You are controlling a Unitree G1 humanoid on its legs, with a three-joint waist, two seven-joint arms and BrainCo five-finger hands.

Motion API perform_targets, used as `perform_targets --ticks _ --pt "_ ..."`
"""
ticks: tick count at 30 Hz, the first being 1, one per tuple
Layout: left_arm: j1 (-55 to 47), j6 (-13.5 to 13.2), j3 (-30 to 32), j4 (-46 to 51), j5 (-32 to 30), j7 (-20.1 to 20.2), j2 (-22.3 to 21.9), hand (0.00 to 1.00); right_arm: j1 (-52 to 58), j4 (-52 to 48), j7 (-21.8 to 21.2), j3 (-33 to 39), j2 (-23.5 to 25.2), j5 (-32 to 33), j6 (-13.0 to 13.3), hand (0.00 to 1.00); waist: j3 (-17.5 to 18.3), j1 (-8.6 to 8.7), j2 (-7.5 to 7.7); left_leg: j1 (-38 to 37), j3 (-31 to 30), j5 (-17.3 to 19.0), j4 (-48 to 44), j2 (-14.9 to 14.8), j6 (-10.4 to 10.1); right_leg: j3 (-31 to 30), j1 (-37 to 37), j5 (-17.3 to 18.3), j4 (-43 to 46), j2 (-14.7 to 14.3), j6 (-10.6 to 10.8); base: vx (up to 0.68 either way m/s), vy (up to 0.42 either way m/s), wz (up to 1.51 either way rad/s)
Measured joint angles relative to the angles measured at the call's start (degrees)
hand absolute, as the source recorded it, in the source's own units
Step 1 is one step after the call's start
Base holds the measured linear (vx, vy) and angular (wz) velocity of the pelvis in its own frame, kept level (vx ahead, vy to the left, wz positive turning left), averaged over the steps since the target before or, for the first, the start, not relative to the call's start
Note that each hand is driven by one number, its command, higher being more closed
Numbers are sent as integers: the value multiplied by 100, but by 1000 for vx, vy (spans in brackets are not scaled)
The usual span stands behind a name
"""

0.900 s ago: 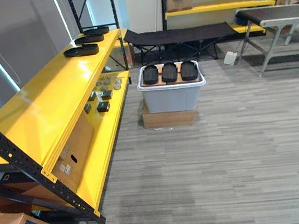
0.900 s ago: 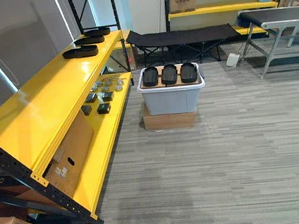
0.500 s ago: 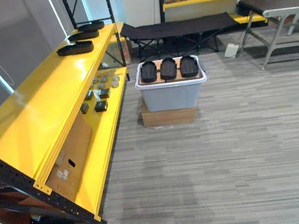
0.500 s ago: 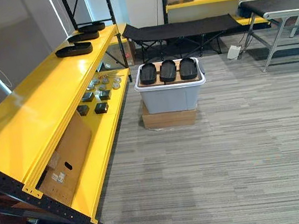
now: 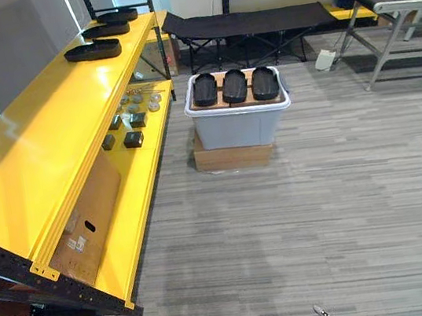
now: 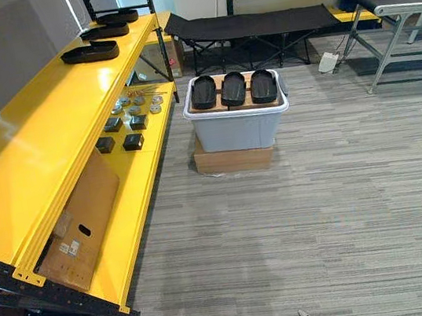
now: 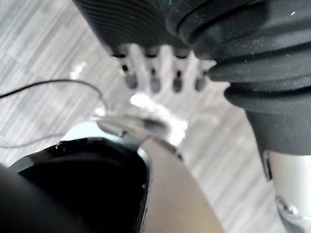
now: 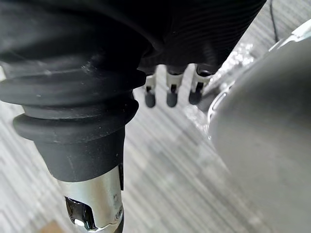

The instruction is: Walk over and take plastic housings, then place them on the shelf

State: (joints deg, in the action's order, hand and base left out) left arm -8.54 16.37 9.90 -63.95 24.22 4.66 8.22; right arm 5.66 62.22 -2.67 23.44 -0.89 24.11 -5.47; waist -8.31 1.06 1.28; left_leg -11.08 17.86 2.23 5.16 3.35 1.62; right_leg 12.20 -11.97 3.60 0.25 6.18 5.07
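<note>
Plastic housings [image 5: 234, 86], three black ones, lie side by side on top of the grey bin [image 5: 241, 127]. It stands on a flat cardboard box [image 5: 233, 157] on the floor [image 5: 322, 213], near the yellow shelf [image 5: 40, 128]. Three further housings [image 5: 92, 51] lie at the far end of its top level. My left hand [image 7: 153, 69] and my right hand [image 8: 171, 90] hang over the floor with fingers straight, holding nothing.
</note>
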Motion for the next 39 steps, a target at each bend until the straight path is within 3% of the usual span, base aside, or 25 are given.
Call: perform_targets --ticks 10,17,20,21,22,24,25,26,28,29,30,32,33,34,35,36,37,38,39 --pt "7 -62 -165 -19 -50 -104 -20 0 252 -4 -102 -18 -113 -2 7 0 -45 4 -35 106 -39 17 4 48 28 178 10 48 -117 70 -4 -91 44 2" --pt "-44 -150 -169 -29 -82 -128 -16 0 419 13 -97 -16 -106 -9 11 0 16 7 -2 107 -133 45 2 210 142 208 -26 -94 -137 162 128 93 49 6" --pt "-34 -149 -221 -17 -284 -113 -2 0 428 5 -66 -11 -99 -1 23 0 2 8 14 109 -227 231 1 275 222 279 312 377 765 370 72 124 31 13" --pt "-11 -147 -256 -21 -379 -144 -21 0 414 -3 3 -12 -103 118 48 0 -31 34 -39 69 -305 300 -3 246 313 242 673 513 1664 413 8 152 36 23" --pt "47 -147 -390 -14 -473 -204 -21 0 382 -31 25 -11 -122 259 72 0 -149 71 -116 -63 -352 287 -21 155 331 153 1190 532 2791 486 -81 212 46 28" --pt "101 -156 -398 -16 -503 -239 5 0 353 -80 6 0 -93 443 92 0 -308 143 -150 -293 -382 287 -36 71 352 107 1508 842 3425 523 -208 180 32 19" --pt "106 -192 -368 -20 -495 -212 40 0 358 -112 -18 1 -31 434 141 0 -345 141 -75 -346 -345 349 -35 12 268 148 1769 954 3363 510 -204 262 8 -6" --pt "146 -294 -291 -15 -490 -207 46 0 455 -226 -103 153 108 424 215 0 -373 138 -37 -410 -269 498 -40 -134 40 187 2214 817 2594 494 -38 333 2 -19" --pt "176 -362 -80 55 -421 -219 -12 0 575 -307 -124 357 205 290 267 0 -411 133 -46 -473 -141 726 -265 -329 -174 177 2443 444 1890 491 -8 408 -45 -25" --pt "173 -364 39 102 -380 -222 -37 0 712 -317 -136 380 253 155 285 0 -417 131 -42 -468 -96 1027 -653 -488 -285 180 2442 223 1668 463 -24 404 -113 -24" --pt "160 -370 119 186 -387 -219 -61 0 864 -337 -171 386 269 60 291 0 -409 122 -26 -533 -15 1316 -983 -628 -429 182 2410 49 1603 454 -38 337 -128 -21" --pt "186 -373 214 331 -298 -220 -105 0 1021 -309 -221 378 317 -46 267 0 -403 123 -29 -648 -15 1689 -1244 -798 -625 189 2435 30 1755 456 -45 347 -173 -8" --pt "161 -378 359 472 -225 -219 -209 0 1079 -307 -224 470 335 -33 213 0 -372 146 -86 -714 -14 1833 -1280 -936 -803 222 2479 51 1967 403 -73 568 -323 13" --pt "136 -370 588 470 -156 -219 -393 0 1186 -323 -302 640 269 -138 134 0 -265 166 -281 -762 16 1954 -1508 -1286 -1017 248 2366 71 2007 94 -61 539 -275 20" --pt "153 -368 735 492 -146 -212 -421 0 1194 -305 -314 642 269 -256 122 0 -257 155 -218 -546 -17 1982 -2069 -1430 -1060 219 2246 56 1909 21 -70 671 -412 30" --pt "186 -464 1077 694 -147 -244 -415 0 1162 -284 -307 627 289 -369 113 0 -248 123 -179 17 -97 1959 -3594 -1828 -1018 232 1891 -190 1579 -142 -227 558 -373 27" --pt "270 -477 1128 775 -143 -194 -431 0 1096 -321 -283 669 82 -373 199 0 -294 97 -334 566 -283 1458 -5005 -2310 -568 391 1444 -115 1286 -403 -392 523 -398 21" --pt "352 -479 1107 773 -146 -163 -427 0 878 -283 -202 673 -111 -406 265 0 -342 95 -410 844 -419 1554 -5507 -2313 -591 392 1115 -88 1139 -434 -438 504 -327 9" --pt "399 -479 1093 766 -148 -153 -449 0 798 -256 -189 673 -236 -416 310 0 -393 99 -372 1036 -487 1662 -5672 -2191 -598 375 913 -80 996 -415 -451 478 -288 -18"
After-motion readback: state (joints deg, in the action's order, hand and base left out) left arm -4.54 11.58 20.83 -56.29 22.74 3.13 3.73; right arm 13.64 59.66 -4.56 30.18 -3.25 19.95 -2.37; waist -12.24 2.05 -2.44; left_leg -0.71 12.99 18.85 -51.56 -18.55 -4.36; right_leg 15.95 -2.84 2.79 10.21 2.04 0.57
